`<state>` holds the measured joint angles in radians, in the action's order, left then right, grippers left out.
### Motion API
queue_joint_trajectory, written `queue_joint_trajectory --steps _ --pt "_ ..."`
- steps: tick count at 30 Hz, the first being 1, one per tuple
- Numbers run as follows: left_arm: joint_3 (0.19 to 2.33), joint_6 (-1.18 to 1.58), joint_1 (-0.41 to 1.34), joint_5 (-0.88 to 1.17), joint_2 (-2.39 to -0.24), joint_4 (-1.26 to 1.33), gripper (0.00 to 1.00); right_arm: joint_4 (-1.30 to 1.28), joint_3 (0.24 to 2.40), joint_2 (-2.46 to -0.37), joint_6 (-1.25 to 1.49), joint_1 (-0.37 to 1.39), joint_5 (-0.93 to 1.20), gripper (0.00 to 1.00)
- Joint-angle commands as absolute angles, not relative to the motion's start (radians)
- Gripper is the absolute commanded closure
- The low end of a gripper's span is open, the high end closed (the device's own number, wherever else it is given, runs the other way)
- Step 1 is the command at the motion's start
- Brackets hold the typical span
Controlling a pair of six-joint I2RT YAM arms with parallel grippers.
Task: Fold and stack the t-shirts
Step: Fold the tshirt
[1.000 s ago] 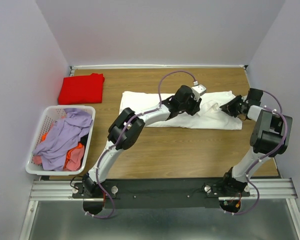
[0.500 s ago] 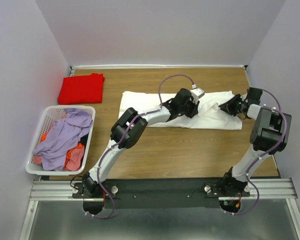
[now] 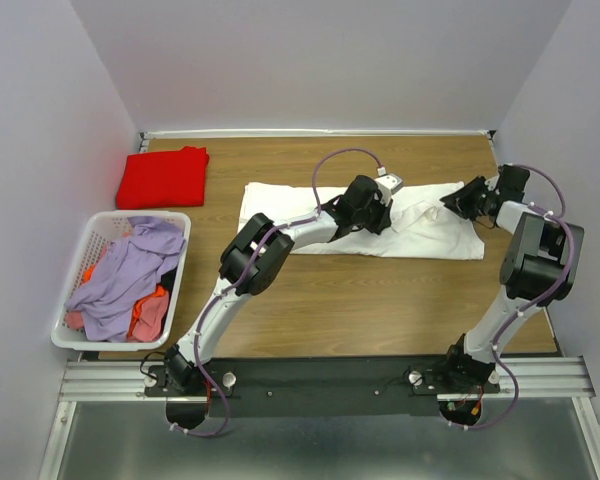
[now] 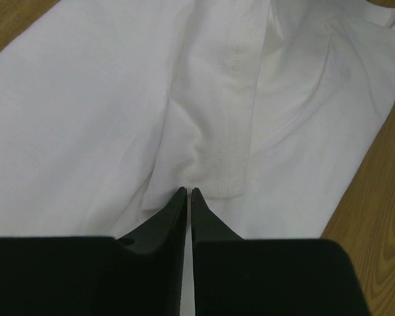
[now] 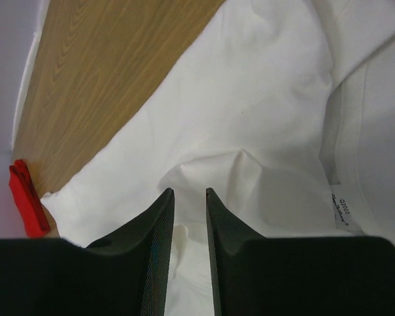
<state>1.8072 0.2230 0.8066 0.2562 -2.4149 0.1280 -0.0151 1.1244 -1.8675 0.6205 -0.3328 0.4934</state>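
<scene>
Overhead, the white t-shirt (image 3: 280,215) lay spread in a long band across the middle of the wooden table (image 3: 380,300). The folded red t-shirt (image 3: 163,176) sat apart at ten o'clock, in the far corner. The left gripper (image 3: 388,212) rested on the white cloth near its centre, and the right gripper (image 3: 450,203) met the shirt's end at about two o'clock. From up there neither pincer's opening could be read.

The wrist cameras supplied that. The left gripper (image 4: 188,192) had its jaws almost together, a sliver between them, with a ridge of the white t-shirt (image 4: 85,99) puckered into the tips beside a stitched hem band (image 4: 234,118). The right gripper (image 5: 188,191) stood somewhat wider, with the gap empty and the white t-shirt (image 5: 250,85) lying below, past the tips. A small printed label (image 5: 342,210) showed at four o'clock of that view. A strip of the red t-shirt (image 5: 26,197) showed at nine o'clock.

A white slatted basket (image 3: 92,240) at the table's nine o'clock held lilac and orange clothes (image 3: 130,270). Plain pale walls (image 3: 320,60) closed three sides, and a metal rail (image 3: 330,380) ran along six o'clock.
</scene>
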Motion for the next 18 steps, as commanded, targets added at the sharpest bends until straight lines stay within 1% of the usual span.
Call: queue_joint_trajectory --steps 1,9,18 --pt "1.793 0.238 0.802 0.294 -2.424 0.143 0.88 -0.012 1.105 -1.901 0.629 -0.331 0.544 0.65" --pt "1.795 0.253 0.796 0.313 -2.425 0.143 0.89 -0.012 1.063 -1.921 0.623 -0.331 0.568 0.65" --pt "1.798 0.259 0.795 0.314 -2.428 0.143 0.89 -0.014 1.006 -1.823 0.584 -0.331 0.526 0.65"
